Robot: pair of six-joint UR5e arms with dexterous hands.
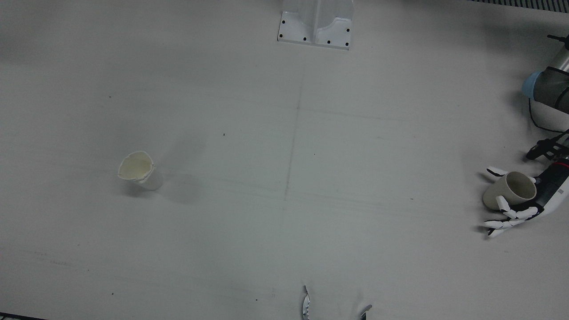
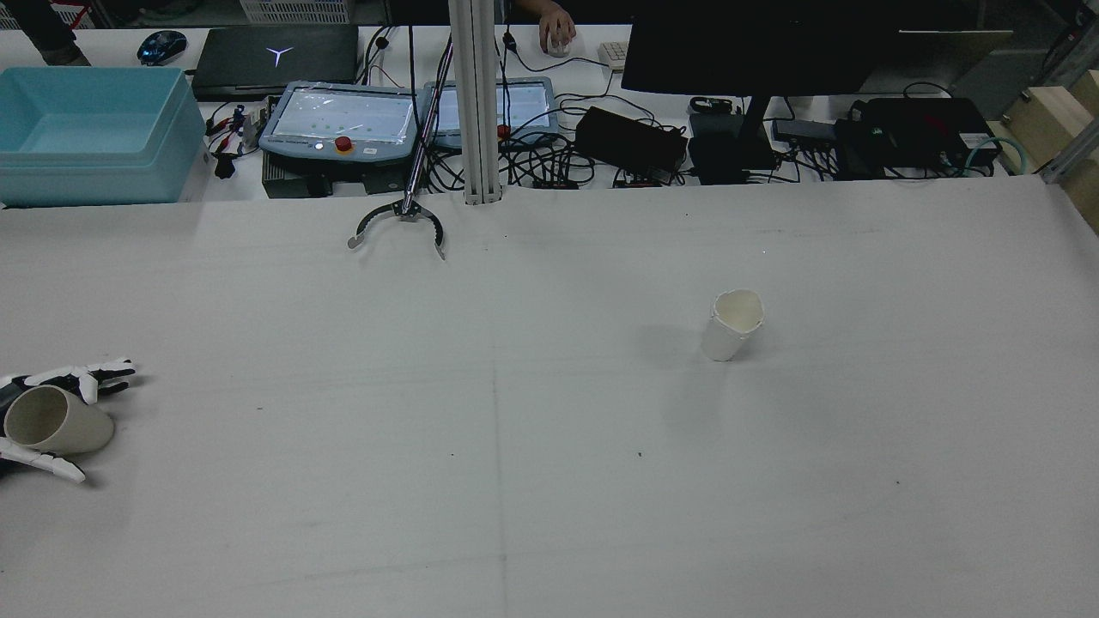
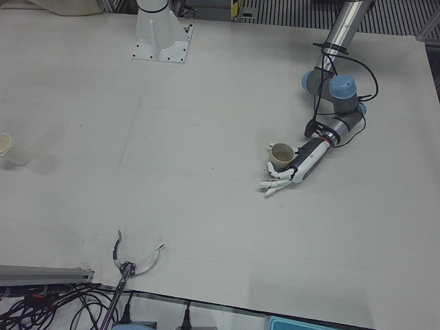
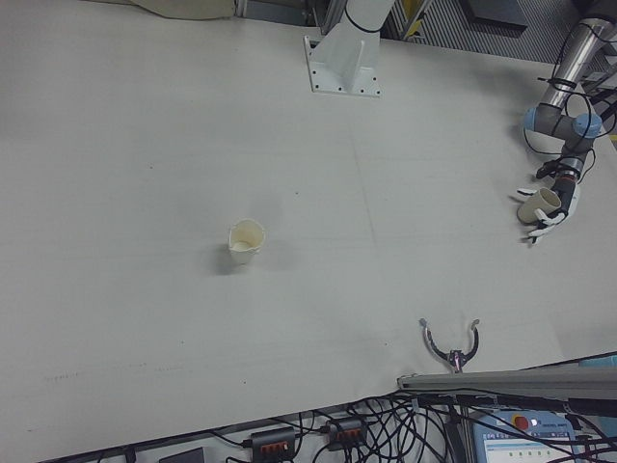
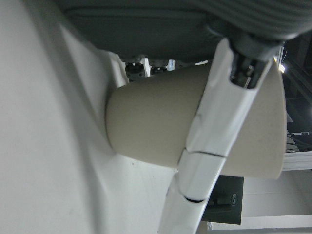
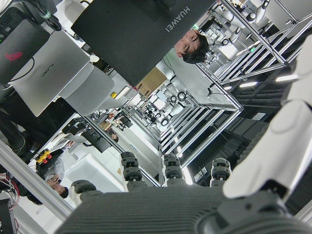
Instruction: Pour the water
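A beige cup [image 1: 511, 193] stands at the table's edge on the robot's left; it also shows in the rear view [image 2: 56, 421], the left-front view [image 3: 280, 155] and the right-front view [image 4: 547, 201]. My left hand [image 1: 518, 209] is low on the table with the cup between its thumb and its spread, mostly straight fingers [image 5: 214, 136]; it is closed on the cup. A white paper cup [image 1: 138, 170] with a dented rim stands alone on the other half [image 2: 734, 324]. My right hand [image 6: 165, 195] shows only in its own view, pointing level into the room, holding nothing.
An arm pedestal [image 1: 316, 22] is bolted at the table's robot side. A black claw tool [image 2: 399, 225] lies at the operators' edge beside a metal post [image 2: 476, 103]. Behind that edge are pendants, cables, a monitor and a blue bin [image 2: 86, 129].
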